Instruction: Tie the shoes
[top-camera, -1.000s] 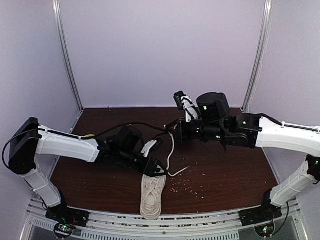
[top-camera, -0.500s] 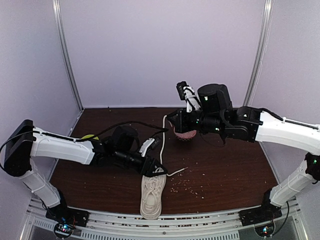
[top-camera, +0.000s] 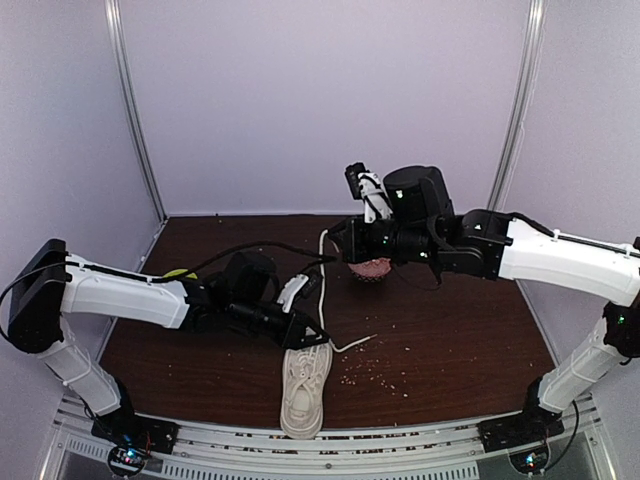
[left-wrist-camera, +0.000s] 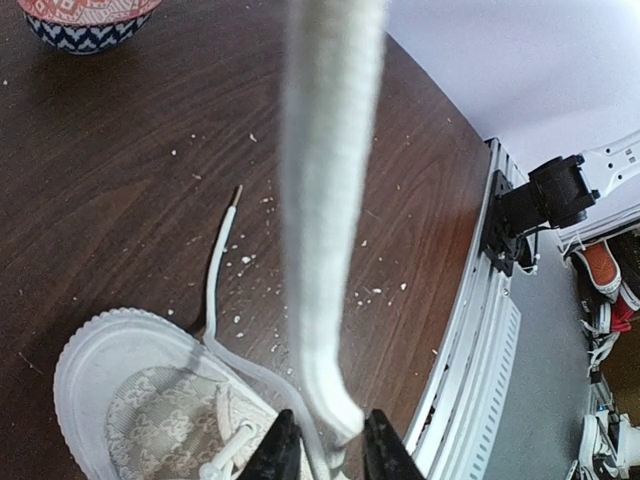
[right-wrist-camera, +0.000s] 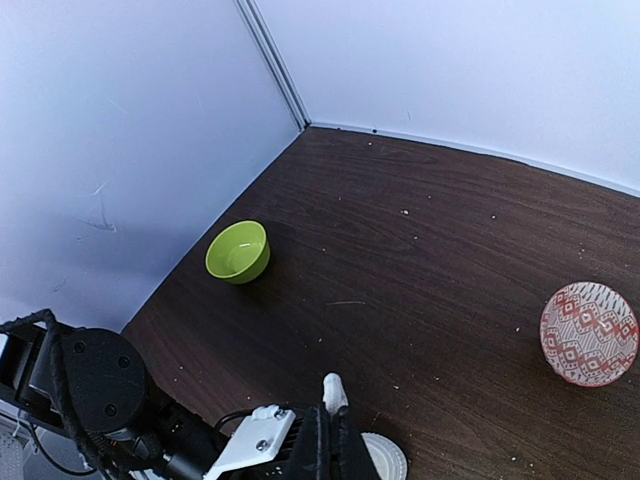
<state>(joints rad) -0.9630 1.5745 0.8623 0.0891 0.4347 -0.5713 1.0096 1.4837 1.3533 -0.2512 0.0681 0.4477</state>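
Near the front edge of the dark brown wooden table (top-camera: 450, 330) lies the cream canvas sneaker (top-camera: 303, 392), with no knot yet, while the left claw (left-wrist-camera: 325, 455) pinches its long white lace (left-wrist-camera: 325, 200) low down and the closed right claw (right-wrist-camera: 328, 415) holds it up high.

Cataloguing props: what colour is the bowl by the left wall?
The bowl is lime green, clearest in the right wrist view.

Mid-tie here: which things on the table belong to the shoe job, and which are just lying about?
Job:
sneaker
raised lace
loose lace

Lying about:
green bowl
red patterned bowl
scattered crumbs
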